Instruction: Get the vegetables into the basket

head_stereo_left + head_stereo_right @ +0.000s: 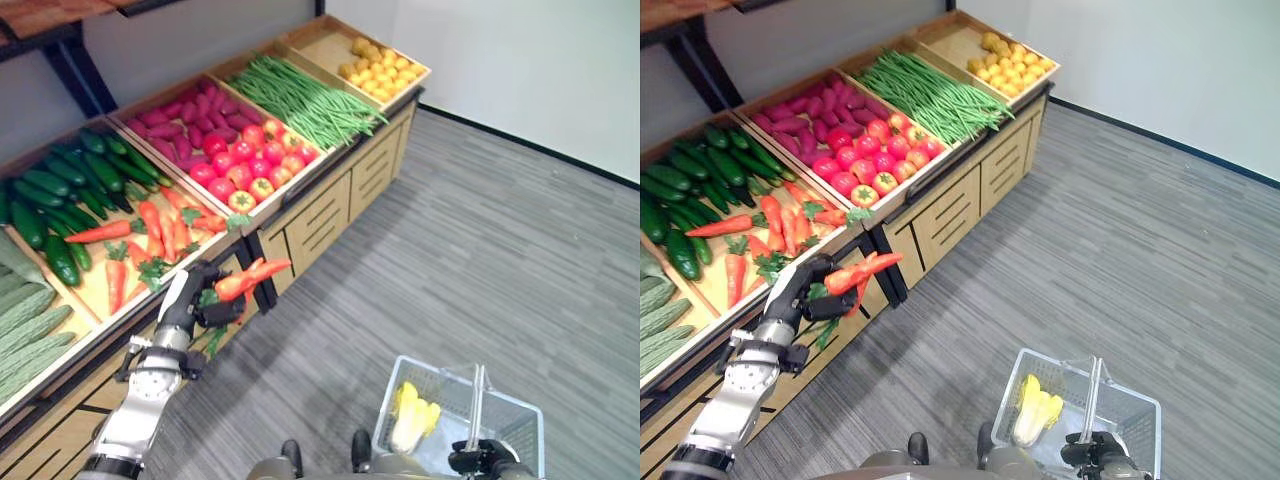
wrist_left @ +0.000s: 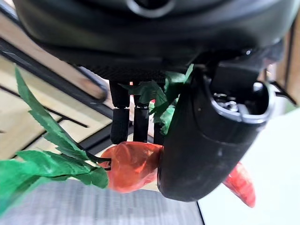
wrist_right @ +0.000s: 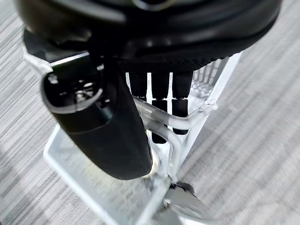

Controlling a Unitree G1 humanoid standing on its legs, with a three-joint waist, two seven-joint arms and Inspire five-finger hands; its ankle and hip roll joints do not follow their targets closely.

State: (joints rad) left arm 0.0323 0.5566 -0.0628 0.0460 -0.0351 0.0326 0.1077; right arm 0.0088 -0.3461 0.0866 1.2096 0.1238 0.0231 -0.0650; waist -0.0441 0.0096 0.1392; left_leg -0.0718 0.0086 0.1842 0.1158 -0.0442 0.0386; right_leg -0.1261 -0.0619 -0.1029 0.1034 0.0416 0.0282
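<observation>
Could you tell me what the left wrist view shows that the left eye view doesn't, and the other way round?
The left wrist view alone shows, from close up, the left hand's fingers curled round the carrots, green leaves spilling past them. The left eye view alone shows the produce stand with its cucumbers, tomatoes and green beans, and the plastic basket holding a pale yellow vegetable, its handle in the right hand. Both show the left hand gripping the carrots beside the stand.
</observation>
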